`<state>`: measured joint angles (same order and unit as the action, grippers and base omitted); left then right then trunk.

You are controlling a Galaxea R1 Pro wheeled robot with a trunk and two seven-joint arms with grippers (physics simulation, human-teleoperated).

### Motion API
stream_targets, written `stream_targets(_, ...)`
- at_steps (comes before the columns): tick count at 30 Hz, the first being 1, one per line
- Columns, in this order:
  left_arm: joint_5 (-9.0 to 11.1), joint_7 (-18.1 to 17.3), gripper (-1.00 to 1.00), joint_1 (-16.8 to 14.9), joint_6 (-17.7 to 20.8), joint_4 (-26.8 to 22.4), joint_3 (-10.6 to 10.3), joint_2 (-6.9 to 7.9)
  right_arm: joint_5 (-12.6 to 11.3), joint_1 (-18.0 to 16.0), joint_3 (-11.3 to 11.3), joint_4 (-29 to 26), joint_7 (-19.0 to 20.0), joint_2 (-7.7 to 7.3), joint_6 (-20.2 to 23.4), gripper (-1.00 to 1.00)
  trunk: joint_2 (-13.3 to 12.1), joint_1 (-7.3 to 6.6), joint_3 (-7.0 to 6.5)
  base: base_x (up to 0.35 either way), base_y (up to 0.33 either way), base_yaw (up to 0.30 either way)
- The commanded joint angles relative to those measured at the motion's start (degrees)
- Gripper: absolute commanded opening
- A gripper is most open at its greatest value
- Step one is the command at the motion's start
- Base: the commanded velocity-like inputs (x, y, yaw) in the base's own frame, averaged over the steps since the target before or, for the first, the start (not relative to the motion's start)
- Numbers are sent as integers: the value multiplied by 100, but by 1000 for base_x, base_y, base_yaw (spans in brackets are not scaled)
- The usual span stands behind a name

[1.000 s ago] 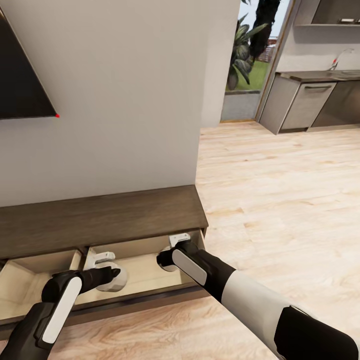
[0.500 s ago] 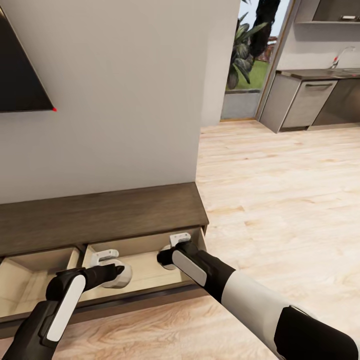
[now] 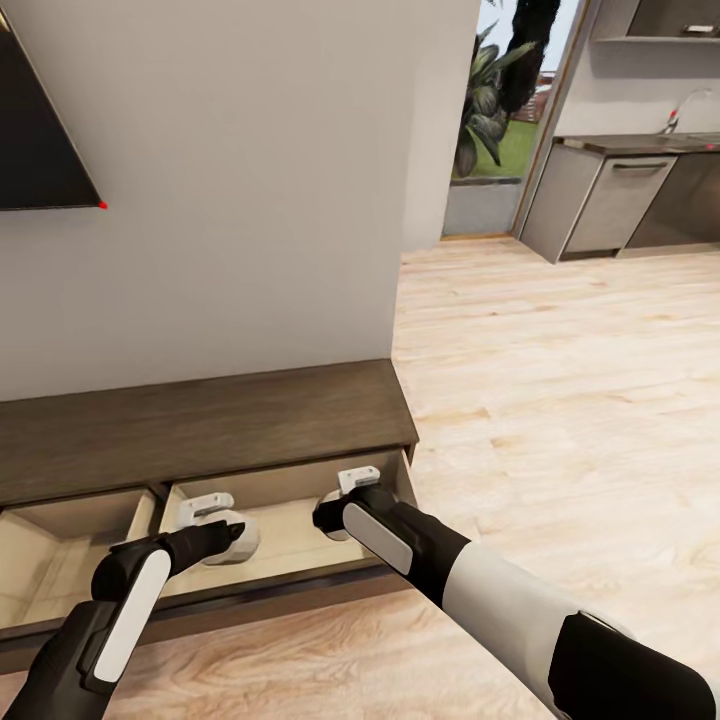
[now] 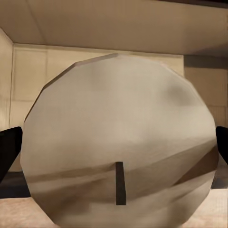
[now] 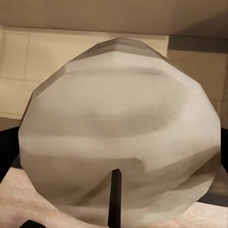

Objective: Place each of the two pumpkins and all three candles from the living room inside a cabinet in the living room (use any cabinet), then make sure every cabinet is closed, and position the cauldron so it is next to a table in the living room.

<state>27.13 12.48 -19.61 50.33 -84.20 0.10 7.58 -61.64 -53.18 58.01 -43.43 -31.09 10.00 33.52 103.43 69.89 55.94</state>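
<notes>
My left end effector point(image 3: 215, 527) is down inside the open cabinet point(image 3: 200, 430). It holds a candle point(image 4: 118, 142) between its two fingers. In the left wrist view the candle's flat round top faces the camera, with the small dark wick low in the middle, and a black finger point(image 4: 9, 149) presses on each side of it. In the head view this left candle point(image 3: 240, 540) is a pale lump just past my black left wrist, over the pale floor of the right compartment, near its left wall.

My right end effector point(image 3: 345, 495) is in the same compartment, close to its right end. It holds a second candle point(image 5: 121, 128). In the right wrist view this one looks like a lumpy grey ball with a dark wick line at the bottom, and dark finger tips show at its sides. In the head view I can only see a small pale bit of it point(image 3: 330, 527) beside the right wrist.

The cabinet is long, low and dark brown, set against the white wall. Its front is open along the near edge, and I can see two pale wood compartments. The left compartment point(image 3: 60, 560) is beside my left arm.

A black TV point(image 3: 35, 130) hangs on the wall above the cabinet's left part. The wood floor point(image 3: 560, 400) runs off to the right toward grey kitchen units point(image 3: 610, 205) and a doorway with green plants point(image 3: 490, 100).
</notes>
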Motion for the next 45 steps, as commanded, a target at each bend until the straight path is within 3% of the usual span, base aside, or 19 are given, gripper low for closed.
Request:
stream_targets(1, 47, 44, -100, -2, 14, -7, -1, 4, -50, -8, 18, -6, -46, 0, -3, -100, 44, 22, 23, 0, 0, 0)
stream_targets(7, 47, 44, -100, 0, 2, -9, -1, -4, -49, -8, 28, -2, -38, 0, -209, -100, 285, 154, 131, 0, 0, 0)
stream_targets(10, 47, 44, -100, 1, -3, -21, -1, -8, -42, -8, 136, -7, -42, 0, -273, -100, 405, 220, 184, 0, 0, 0)
stream_targets(15, 47, 25, -100, 1, -5, -26, -1, -10, -48, -9, 312, -16, -46, 0, -324, -100, 405, 220, 184, 0, 0, 0)
stream_targets(45, 49, 11, -100, 1, 0, -36, 13, -7, -111, -13, 316, 36, -125, 0, -293, -100, 405, 220, 184, 63, 0, 0)
